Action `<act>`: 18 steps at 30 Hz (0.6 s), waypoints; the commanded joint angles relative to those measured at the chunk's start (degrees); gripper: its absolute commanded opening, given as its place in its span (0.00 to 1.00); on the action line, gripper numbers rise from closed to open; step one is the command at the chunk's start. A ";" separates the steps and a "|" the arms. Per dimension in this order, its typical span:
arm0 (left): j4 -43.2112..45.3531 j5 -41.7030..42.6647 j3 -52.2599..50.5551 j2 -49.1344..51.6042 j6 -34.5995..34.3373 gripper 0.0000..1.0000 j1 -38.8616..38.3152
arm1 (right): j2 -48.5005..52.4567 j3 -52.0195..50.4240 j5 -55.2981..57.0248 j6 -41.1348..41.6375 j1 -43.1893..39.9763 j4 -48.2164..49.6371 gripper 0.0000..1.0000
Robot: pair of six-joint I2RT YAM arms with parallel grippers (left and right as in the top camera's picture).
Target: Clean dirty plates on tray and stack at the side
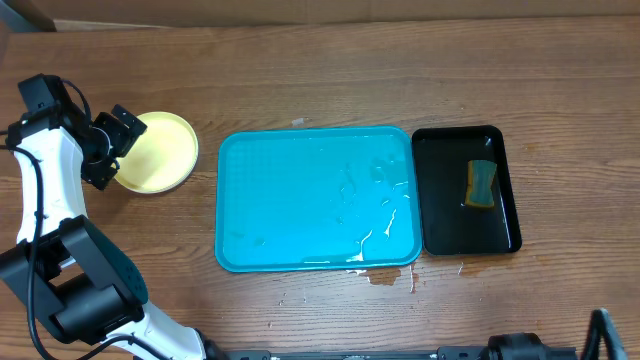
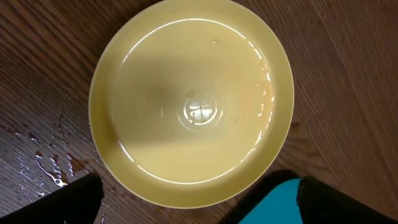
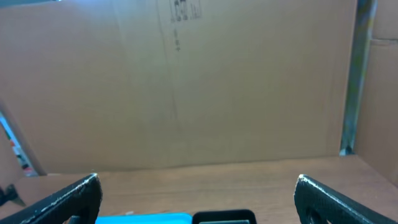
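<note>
A pale yellow-green plate (image 1: pixel 160 152) lies on the wooden table just left of the turquoise tray (image 1: pixel 315 200). No white plate shows. The tray holds no plates and has streaks of water on it. My left gripper (image 1: pixel 113 147) hovers over the plate's left rim, open and empty. In the left wrist view the plate (image 2: pixel 193 99) fills the frame, wet and glossy, with the open fingers (image 2: pixel 198 213) at either side of its near edge and a tray corner (image 2: pixel 280 202) beside it. My right gripper (image 3: pixel 199 200) is open and empty, raised at the table's front right.
A glossy black tray (image 1: pixel 500 150) stands against the turquoise tray's right side and holds a yellow-green sponge (image 1: pixel 482 185). Water drops lie on the table by the plate (image 2: pixel 46 165) and a small puddle (image 1: pixel 385 276) at the tray's front edge. A cardboard wall (image 3: pixel 186 81) stands behind the table.
</note>
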 commanded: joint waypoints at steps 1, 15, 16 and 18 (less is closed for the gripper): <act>0.09 0.61 -0.46 0.79 1.29 1.00 -0.33 | -4.63 -7.65 0.74 -0.26 -1.20 3.43 1.00; 0.07 0.61 -0.46 0.79 1.29 1.00 -0.33 | -15.85 -45.13 0.28 0.13 -1.31 51.89 1.00; 0.09 0.61 -0.46 0.79 1.29 1.00 -0.35 | -15.91 -46.69 -0.09 0.22 -1.31 54.25 1.00; 0.09 0.61 -0.46 0.79 1.29 1.00 -0.35 | -16.00 -49.55 -0.63 0.20 -1.31 58.73 1.00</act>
